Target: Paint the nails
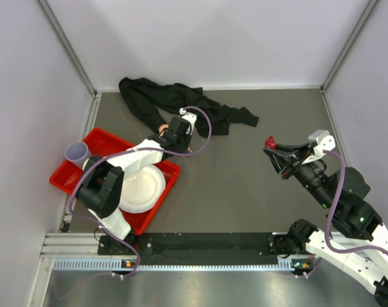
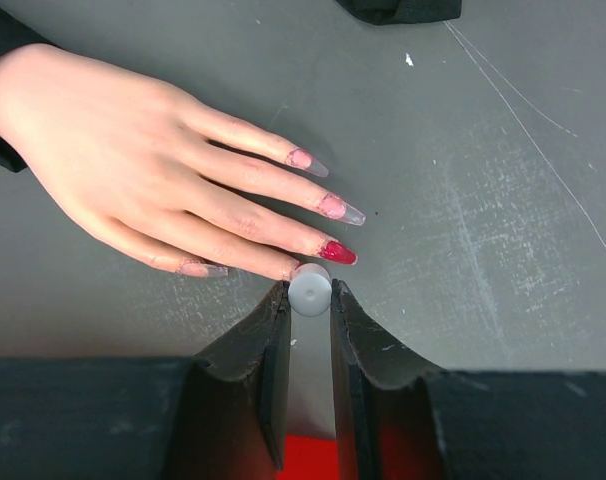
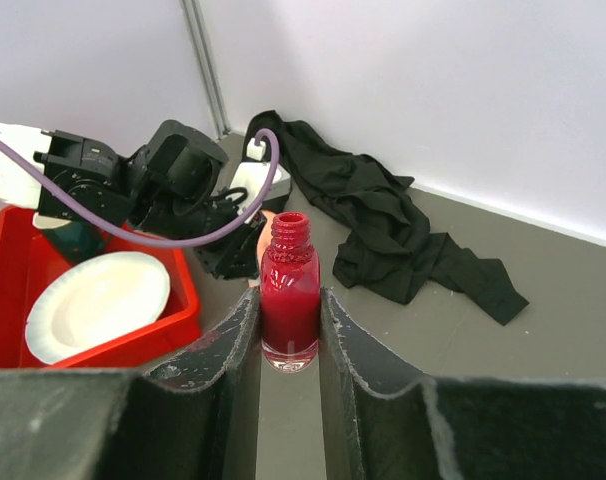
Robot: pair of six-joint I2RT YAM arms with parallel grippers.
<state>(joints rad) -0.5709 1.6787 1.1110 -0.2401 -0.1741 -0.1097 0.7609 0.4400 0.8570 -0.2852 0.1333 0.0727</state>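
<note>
The left fingers (image 2: pixel 310 292) are clamped on a small white cap (image 2: pixel 310 284), just below the hand (image 2: pixel 123 160) lying on the grey bench (image 2: pixel 483 200). Its nails (image 2: pixel 338 252) sit mid-frame, one red and the others pale. The right fingers (image 3: pixel 288 305) grip an open red bottle (image 3: pixel 289 270).

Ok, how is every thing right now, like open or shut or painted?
Polish bottle: open, upright, clamped in right pincer.
Grey cap: clamped in left pincer, beside a fingertip.
Nails: one red, others clear or faintly pink.
Mannequin hand: flat, palm down.
Paper plate: lying in red tray.
</note>
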